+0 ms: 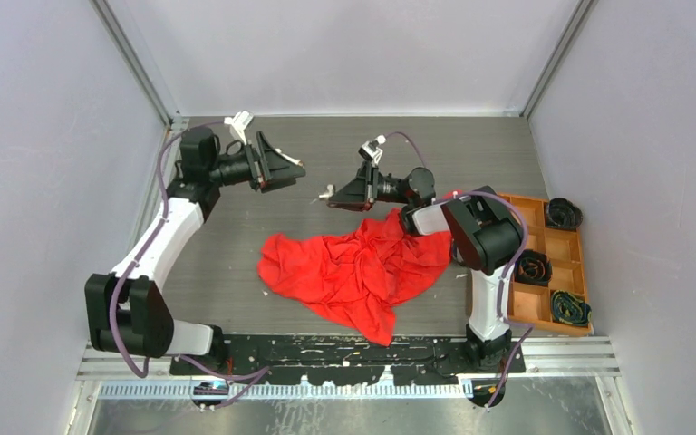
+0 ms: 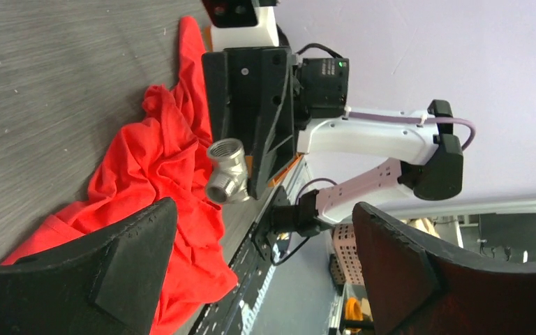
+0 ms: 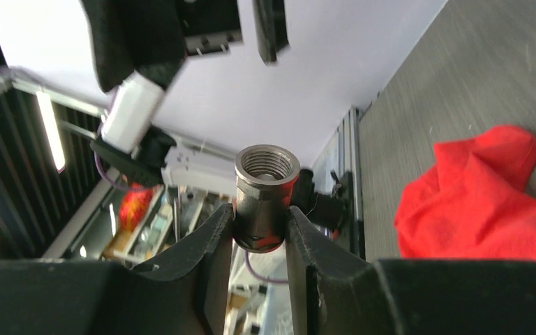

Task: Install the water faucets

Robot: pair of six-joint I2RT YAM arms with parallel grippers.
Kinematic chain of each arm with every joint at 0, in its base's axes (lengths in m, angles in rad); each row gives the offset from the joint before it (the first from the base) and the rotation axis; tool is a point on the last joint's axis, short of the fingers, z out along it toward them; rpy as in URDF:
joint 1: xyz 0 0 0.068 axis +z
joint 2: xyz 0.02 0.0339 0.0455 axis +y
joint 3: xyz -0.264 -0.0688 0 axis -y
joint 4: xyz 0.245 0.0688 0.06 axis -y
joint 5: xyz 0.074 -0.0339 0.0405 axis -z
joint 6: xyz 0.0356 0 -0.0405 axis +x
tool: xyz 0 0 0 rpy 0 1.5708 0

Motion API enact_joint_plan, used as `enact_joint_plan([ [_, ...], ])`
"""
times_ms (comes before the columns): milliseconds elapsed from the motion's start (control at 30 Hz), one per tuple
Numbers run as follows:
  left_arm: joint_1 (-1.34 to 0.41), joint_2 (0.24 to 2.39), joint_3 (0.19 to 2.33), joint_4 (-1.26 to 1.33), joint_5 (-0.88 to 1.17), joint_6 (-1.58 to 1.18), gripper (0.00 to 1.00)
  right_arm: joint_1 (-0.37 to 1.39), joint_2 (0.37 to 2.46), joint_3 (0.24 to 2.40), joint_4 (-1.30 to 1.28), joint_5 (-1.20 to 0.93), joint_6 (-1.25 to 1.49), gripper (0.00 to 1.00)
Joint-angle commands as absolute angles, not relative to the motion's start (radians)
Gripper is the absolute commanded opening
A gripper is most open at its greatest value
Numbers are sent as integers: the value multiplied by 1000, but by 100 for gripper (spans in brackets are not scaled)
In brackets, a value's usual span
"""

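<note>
My right gripper is shut on a small grey metal threaded fitting and holds it in the air over the far middle of the table. In the right wrist view the fitting stands between the fingers, its threaded hole facing the camera. My left gripper is open and empty, raised, and faces the fitting from the left with a small gap. In the left wrist view the fitting shows beyond the spread fingers. The white tap with the blue-marked knob is partly in view behind my left gripper.
A crumpled red cloth lies mid-table below both grippers. An orange compartment tray holding black coiled parts stands at the right edge. Grey walls close in the table on three sides.
</note>
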State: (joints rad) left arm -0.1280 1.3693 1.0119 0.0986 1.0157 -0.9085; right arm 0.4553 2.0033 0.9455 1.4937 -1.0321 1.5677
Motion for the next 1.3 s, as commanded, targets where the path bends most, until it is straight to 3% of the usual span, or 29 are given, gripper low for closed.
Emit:
enact_joint_plan([
  [0,-128,1340,1156,-430,1086,-545,95,464,1963,993,1597,-1262,1541,0],
  [233,-196,1380,1248,-635,1073,-403,97,474,1966,1027,1629,-1344,1543,1],
  [533,-274,1455,1235,-580,1137,-456,97,505,1989,1081,1650,-1387,1565,0],
  [733,-278,1491,1184,-406,1190,-592,82,518,1996,1091,1680,-1402,1595,1],
  [1067,-279,1494,1176,-385,1193,-609,53,526,1990,1079,1700,-1418,1608,1],
  [1167,-280,1492,1170,-385,1201,-608,53,527,1990,1078,1699,-1422,1605,0],
  [1267,-285,1492,1167,-393,1208,-595,59,527,1994,1079,1699,-1421,1605,0],
])
